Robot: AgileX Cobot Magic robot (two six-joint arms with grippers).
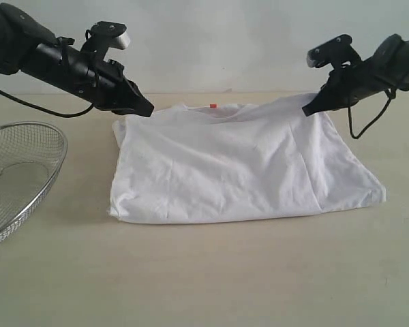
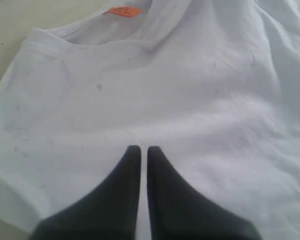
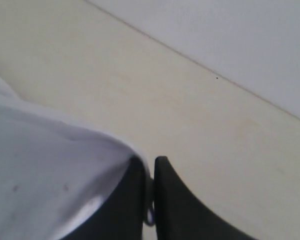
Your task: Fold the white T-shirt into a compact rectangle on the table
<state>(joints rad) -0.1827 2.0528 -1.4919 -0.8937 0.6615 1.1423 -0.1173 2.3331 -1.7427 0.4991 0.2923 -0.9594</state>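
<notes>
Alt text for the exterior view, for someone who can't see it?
A white T-shirt lies as a rough rectangle on a beige table, orange collar tag at its far edge. Both black grippers are shut at its far corners: the left gripper beside one, the right gripper seemingly pinching the raised other. A wire-mesh basket sits at left.

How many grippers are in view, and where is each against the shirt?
2. The left gripper, shut, is at the white T-shirt's collar-end corner on the exterior view's left. The right gripper, shut, is at the opposite collar-end corner, cloth seemingly pinched. None looks hidden.
</notes>
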